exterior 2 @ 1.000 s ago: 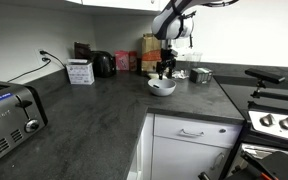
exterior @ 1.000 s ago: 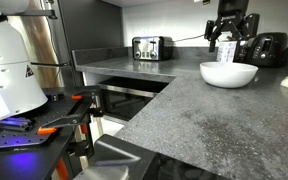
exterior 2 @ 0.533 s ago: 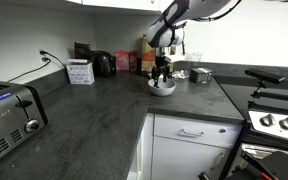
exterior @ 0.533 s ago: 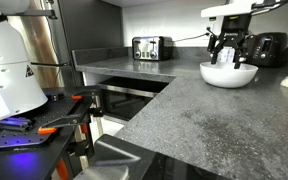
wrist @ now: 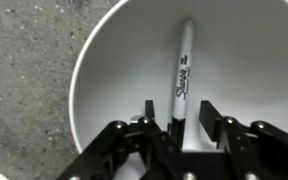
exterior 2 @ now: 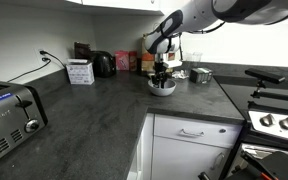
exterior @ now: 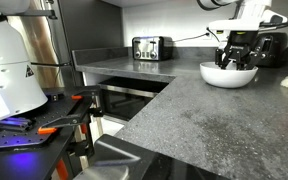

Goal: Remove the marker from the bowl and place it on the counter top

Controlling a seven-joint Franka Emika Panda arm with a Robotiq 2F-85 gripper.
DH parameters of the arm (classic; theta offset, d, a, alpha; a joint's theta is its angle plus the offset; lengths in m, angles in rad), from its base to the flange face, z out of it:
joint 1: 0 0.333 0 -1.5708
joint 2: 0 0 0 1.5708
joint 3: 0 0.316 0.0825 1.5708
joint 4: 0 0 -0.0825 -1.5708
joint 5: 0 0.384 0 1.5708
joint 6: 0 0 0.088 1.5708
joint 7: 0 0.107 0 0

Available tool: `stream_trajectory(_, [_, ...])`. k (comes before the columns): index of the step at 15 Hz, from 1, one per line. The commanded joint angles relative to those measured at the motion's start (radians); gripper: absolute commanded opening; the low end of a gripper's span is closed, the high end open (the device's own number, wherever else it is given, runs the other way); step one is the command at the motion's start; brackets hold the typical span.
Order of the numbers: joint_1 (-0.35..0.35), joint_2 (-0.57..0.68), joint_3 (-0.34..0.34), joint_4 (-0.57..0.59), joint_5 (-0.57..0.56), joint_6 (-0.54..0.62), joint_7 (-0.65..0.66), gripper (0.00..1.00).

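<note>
Gripper (wrist: 181,116): open. In the wrist view the jaws stand apart, lowered inside the bowl (wrist: 109,70), one finger on each side of the near end of the marker (wrist: 182,70). Neither finger looks to be right against the barrel. Between the barrel and each finger I see a strip of white bowl, so nothing is clamped.

Marker: lies on the inner surface of the bowl, running from between the fingers (wrist: 212,115) up toward the far wall, tilted slightly off the gripper's centre line. It has a white body and a lettered label on the barrel that I read as "Sharpie".

Bowl: plain white and upright, sitting on the dark speckled counter top (wrist: 24,60). In both exterior views the gripper (exterior: 236,63) (exterior 2: 162,77) reaches down past the rim of the bowl (exterior: 224,77) (exterior 2: 162,89). I cannot make out the marker in either of those views.

Surroundings: in an exterior view a silver toaster (exterior: 152,47) stands at the back of the counter top (exterior: 184,115), well apart from the bowl, and a black appliance (exterior: 269,48) stands just behind the bowl. In an exterior view the bowl sits toward the back of the counter top (exterior 2: 94,110), with a small dark box (exterior 2: 200,75) near it, a toaster (exterior 2: 9,115) in the foreground, and a stove (exterior 2: 274,120) at the side.
</note>
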Motion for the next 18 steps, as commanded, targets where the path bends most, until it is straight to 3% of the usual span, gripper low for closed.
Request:
stream_trajectory(1, [-0.013, 0.036, 0.021, 0.079, -0.002, -0.051, 0.019, 0.22])
stream_trajectory(3, [-0.011, 0.034, 0.02, 0.088, -0.007, -0.044, 0.022, 0.06])
stream_trajectory(5, [-0.016, 0.027, 0.018, 0.095, -0.002, -0.045, 0.029, 0.0])
stream_trajectory(8, [-0.027, -0.002, 0.018, 0.085, 0.004, -0.041, 0.035, 0.04])
stream_trajectory(12, [-0.006, -0.092, -0.002, 0.049, -0.017, -0.127, 0.106, 0.04])
stream_trajectory(15, [0.021, -0.177, 0.024, 0.033, -0.005, -0.214, 0.117, 0.04])
stream_trajectory(18, [0.058, -0.218, 0.072, 0.006, 0.032, -0.193, 0.119, 0.04])
